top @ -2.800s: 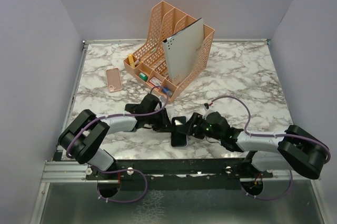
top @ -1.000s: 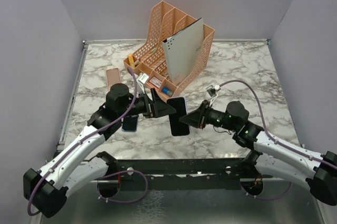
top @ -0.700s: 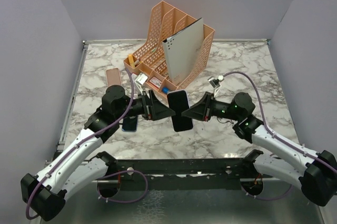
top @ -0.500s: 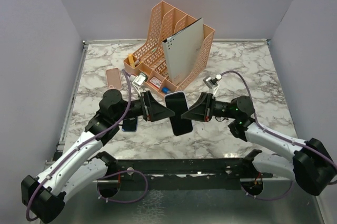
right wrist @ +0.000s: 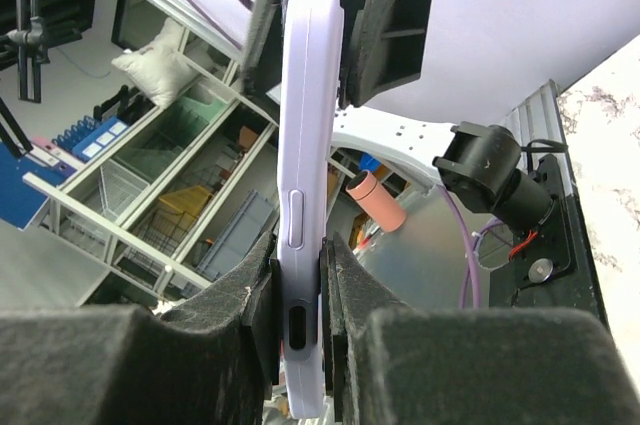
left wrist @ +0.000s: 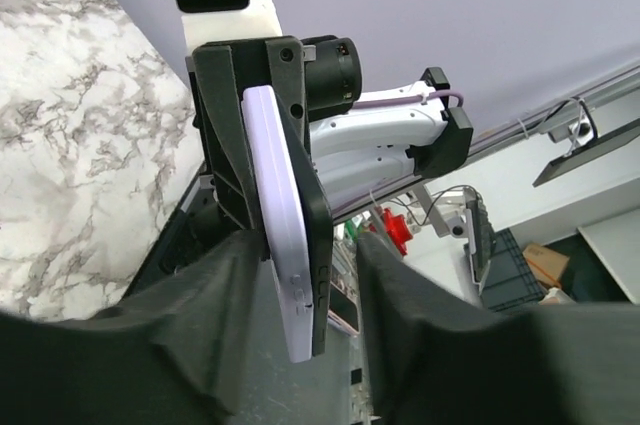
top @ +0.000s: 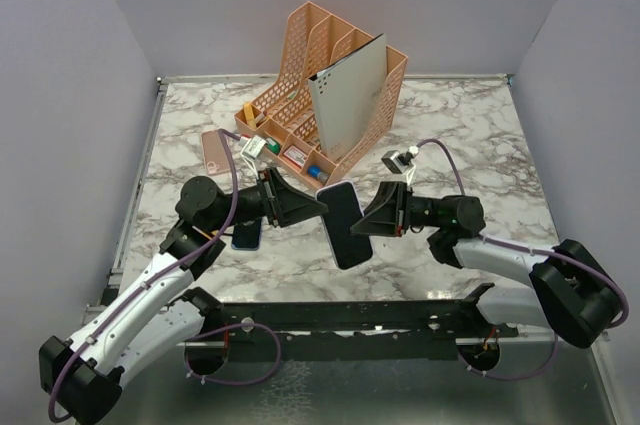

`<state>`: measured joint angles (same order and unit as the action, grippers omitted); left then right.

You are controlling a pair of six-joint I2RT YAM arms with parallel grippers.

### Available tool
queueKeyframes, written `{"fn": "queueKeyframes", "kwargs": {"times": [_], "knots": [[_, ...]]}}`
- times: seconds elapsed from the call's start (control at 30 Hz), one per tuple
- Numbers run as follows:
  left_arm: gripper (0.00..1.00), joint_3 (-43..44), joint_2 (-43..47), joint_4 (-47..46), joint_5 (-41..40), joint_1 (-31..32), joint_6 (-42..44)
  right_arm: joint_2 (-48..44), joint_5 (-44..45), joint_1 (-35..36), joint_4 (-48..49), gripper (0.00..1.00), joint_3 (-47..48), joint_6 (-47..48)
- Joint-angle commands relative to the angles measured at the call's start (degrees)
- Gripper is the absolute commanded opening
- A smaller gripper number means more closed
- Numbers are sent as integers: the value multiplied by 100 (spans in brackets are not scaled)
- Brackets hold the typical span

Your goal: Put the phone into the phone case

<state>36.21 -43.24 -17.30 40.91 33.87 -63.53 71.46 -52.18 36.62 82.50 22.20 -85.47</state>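
Note:
A black phone [top: 345, 225] lies in a lavender phone case [left wrist: 275, 215] and is held up in the air over the table's near middle. Seen edge-on in the left wrist view, the phone's black slab [left wrist: 312, 245] stands slightly proud of the case. My right gripper [top: 368, 222] is shut on the case's right long side, its pads pressed on both faces [right wrist: 300, 255]. My left gripper [top: 318, 210] straddles the other long side. Its jaws are apart, with a gap between the phone and one finger.
An orange mesh desk organiser [top: 300, 55] with a grey folder [top: 350, 95] stands at the back centre. A pink phone case [top: 214, 151] lies flat at the left. A dark blue phone-shaped slab [top: 246, 234] rests on the marble under my left arm.
Both arms lifted from the table. The right gripper carried the cased phone up, and the left gripper came in around its other long side and has started narrowing.

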Motion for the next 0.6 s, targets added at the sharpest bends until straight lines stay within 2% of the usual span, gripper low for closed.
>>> {"fn": "queueKeyframes", "kwargs": {"times": [0.0,0.1,0.2,0.37,0.4,0.47,0.5,0.57], "knots": [[40,-72,-46,-212,-72,-12,-102,-229,-92,-40,363,1,-67,-4],[23,-31,-128,-221,-108,-13,-134,-253,-103,-35,327,2,-125,31],[0,-31,-227,-120,-229,-16,-115,-299,-84,-40,66,10,-123,193],[0,16,-429,503,-434,-12,188,-427,51,-38,-707,28,-19,586],[0,12,-424,601,-464,-12,233,-438,85,-41,-826,28,0,638],[0,4,-415,653,-464,-12,272,-440,142,-39,-889,16,14,691],[9,14,-398,715,-472,-12,297,-444,217,-41,-870,10,-1,691],[36,50,-379,860,-502,-14,345,-484,414,-41,-819,1,-49,664]]}}
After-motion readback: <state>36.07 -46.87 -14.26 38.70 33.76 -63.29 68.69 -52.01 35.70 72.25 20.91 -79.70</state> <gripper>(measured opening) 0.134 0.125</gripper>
